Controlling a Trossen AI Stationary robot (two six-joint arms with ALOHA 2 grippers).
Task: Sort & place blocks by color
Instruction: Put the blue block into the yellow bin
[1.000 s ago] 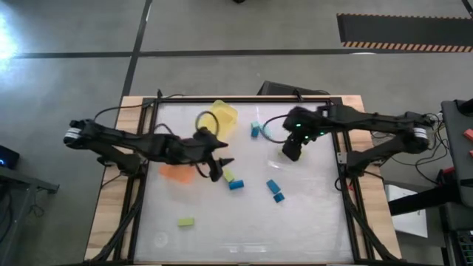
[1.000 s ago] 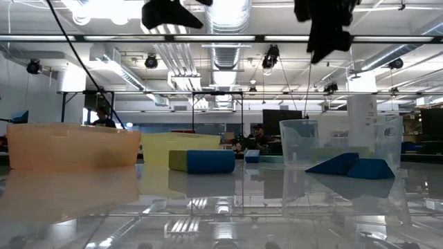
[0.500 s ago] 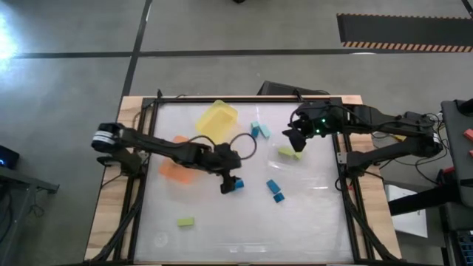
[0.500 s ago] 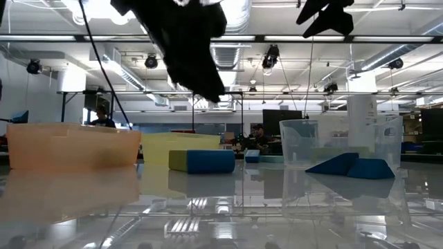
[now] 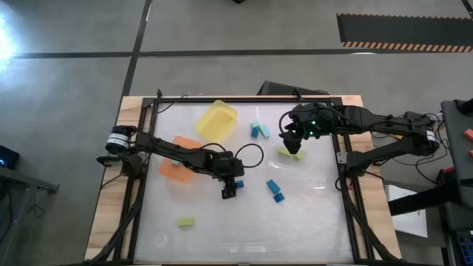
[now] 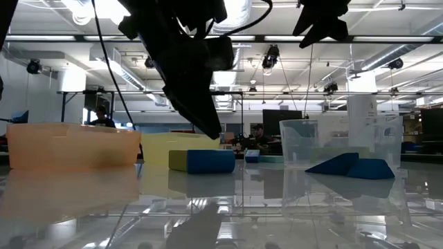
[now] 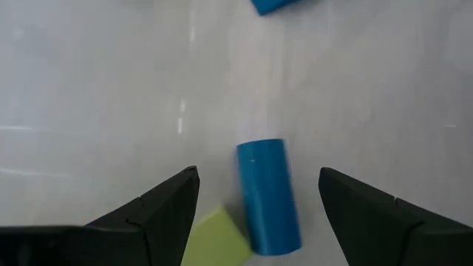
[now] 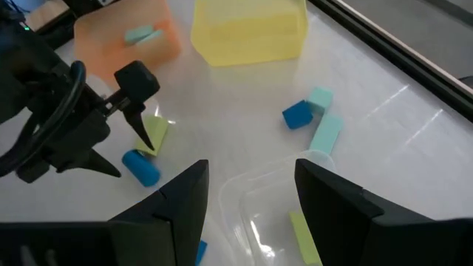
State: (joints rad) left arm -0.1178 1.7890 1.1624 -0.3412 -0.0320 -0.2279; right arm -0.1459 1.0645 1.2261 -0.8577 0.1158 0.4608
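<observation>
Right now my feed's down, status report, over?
Left gripper open, straddling dark blue block. Yellow-green block touching it. Right gripper open above clear dish.

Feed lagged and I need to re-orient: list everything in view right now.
Dark blue blocks: four; one between the left fingers, two right of it, one by the teal pair.
Teal blocks: three; two near the yellow bin, one in the orange bin.
Yellow-green blocks: four; one by the left gripper, two in the dish, one alone.
Bins: yellow, orange.
Dish: one, clear.
Left gripper: open, table centre.
Right gripper: open, above the dish.
</observation>
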